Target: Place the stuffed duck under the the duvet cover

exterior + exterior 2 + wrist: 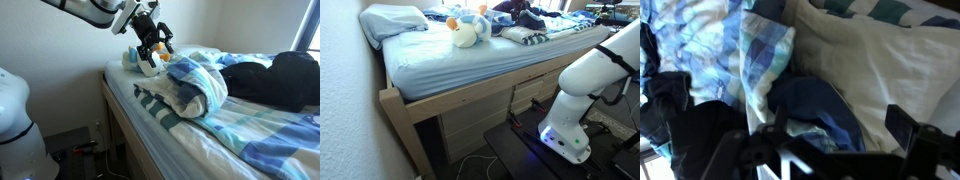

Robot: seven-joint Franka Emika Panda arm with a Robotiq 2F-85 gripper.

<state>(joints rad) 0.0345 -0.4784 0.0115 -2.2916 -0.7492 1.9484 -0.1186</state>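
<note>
The stuffed duck [148, 66], cream-white with yellow parts, lies on the bed near its head end, also in the exterior view from the bed's head end [467, 34]. My gripper [154, 47] hovers above the bunched duvet cover with its fingers spread, holding nothing. The duvet cover [192, 88], in light blue, white and darker stripes, is bunched mid-bed just beside the duck, and its striped edge shows in an exterior view [525, 36]. In the wrist view the open fingers [835, 135] frame a dark blue cloth [815, 108] next to the duvet cover [765, 60]. The duck is hidden there.
A black bundle [282, 78] lies on the far part of the bed. A pillow [395, 20] is at the head end. A light blue soft thing [128, 58] sits against the duck. The wooden bed frame [450, 100] has drawers. The robot base [585, 95] stands beside it.
</note>
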